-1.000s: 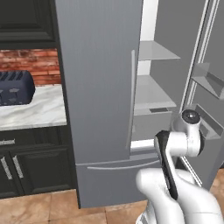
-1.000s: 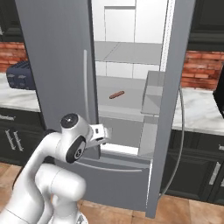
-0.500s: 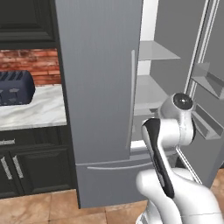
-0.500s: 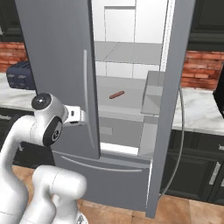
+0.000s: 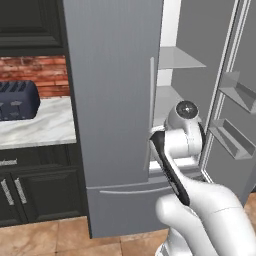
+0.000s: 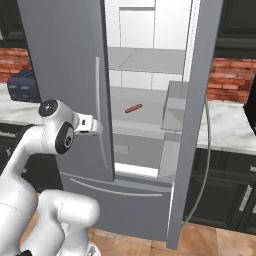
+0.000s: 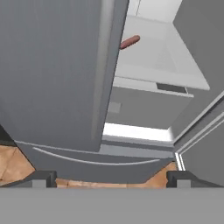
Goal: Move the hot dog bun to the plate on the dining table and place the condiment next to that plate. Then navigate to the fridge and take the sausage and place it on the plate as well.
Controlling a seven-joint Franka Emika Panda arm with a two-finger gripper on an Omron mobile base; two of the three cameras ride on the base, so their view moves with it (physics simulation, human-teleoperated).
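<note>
White glossy arm (image 5: 200, 200), rounded links, dark joint discs, black stripe along link.

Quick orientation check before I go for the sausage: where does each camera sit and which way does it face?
Left base view: behind the arm's left, facing the fridge; arm lower right.
Right base view: behind its right, facing the open compartment with the sausage; arm lower left.
Hand view: on the hand, looking along the open claw at the fridge's lower front; fingertips at bottom.
Shared: right base and hand views both show the sausage.

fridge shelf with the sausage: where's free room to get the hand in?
Open shelf is bare on both sides of the sausage. Entry gap runs between the closed left door and the open right door. Tightest beside the left door's edge.
</note>
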